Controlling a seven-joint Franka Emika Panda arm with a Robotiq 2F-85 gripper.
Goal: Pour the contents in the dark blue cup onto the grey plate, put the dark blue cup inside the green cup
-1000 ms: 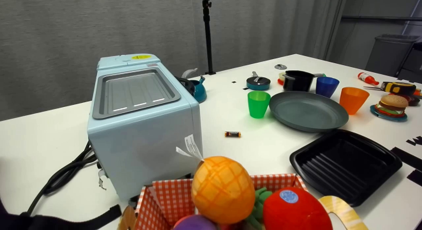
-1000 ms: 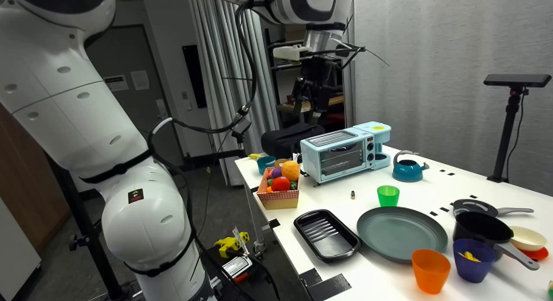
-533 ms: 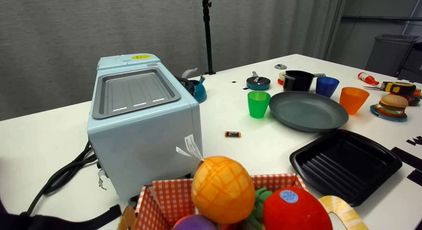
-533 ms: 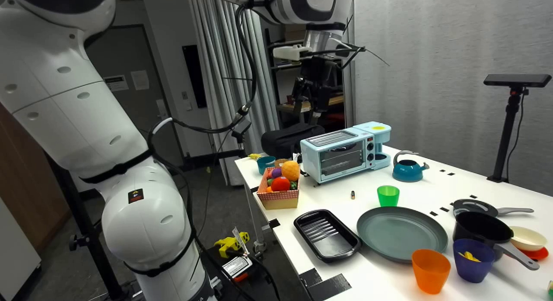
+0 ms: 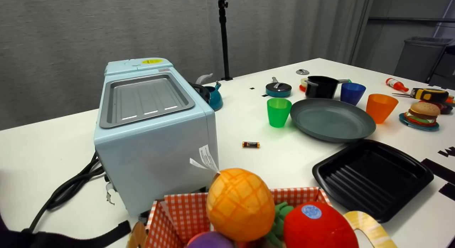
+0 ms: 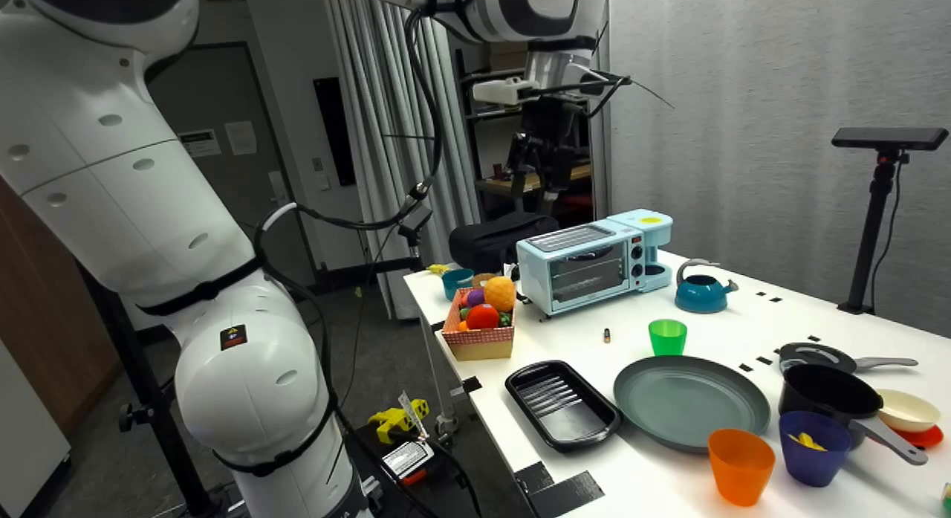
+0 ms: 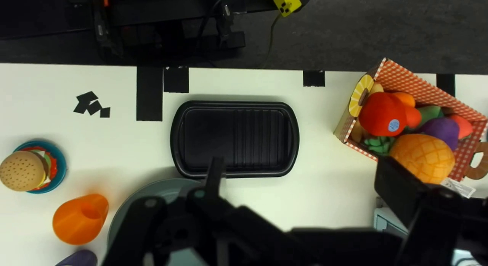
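The dark blue cup [image 5: 352, 94] stands upright beside the grey plate in both exterior views. In an exterior view the yellow contents [image 6: 806, 441] lie inside the dark blue cup [image 6: 815, 462]. Part of the cup [image 7: 81, 258] shows at the wrist view's bottom edge. The grey plate [image 5: 332, 120] lies flat and bare; it is also in an exterior view [image 6: 691, 403] and partly behind a finger in the wrist view [image 7: 127, 214]. The green cup [image 5: 278, 113] stands upright beside the plate [image 6: 668, 338]. My gripper [image 7: 300, 159] is open and empty, high above the table [image 6: 533, 197].
An orange cup [image 6: 741, 466] stands close to the dark blue cup. A black pot [image 6: 825, 392] is right behind it. The black ridged tray [image 7: 234, 138], a basket of soft toys [image 7: 415, 124] and a light blue toaster oven [image 6: 587, 269] stand nearby. A battery [image 5: 251, 144] lies on the table.
My gripper has shifted very slightly to the right in an exterior view in the last half second. The objects on the table have not moved.
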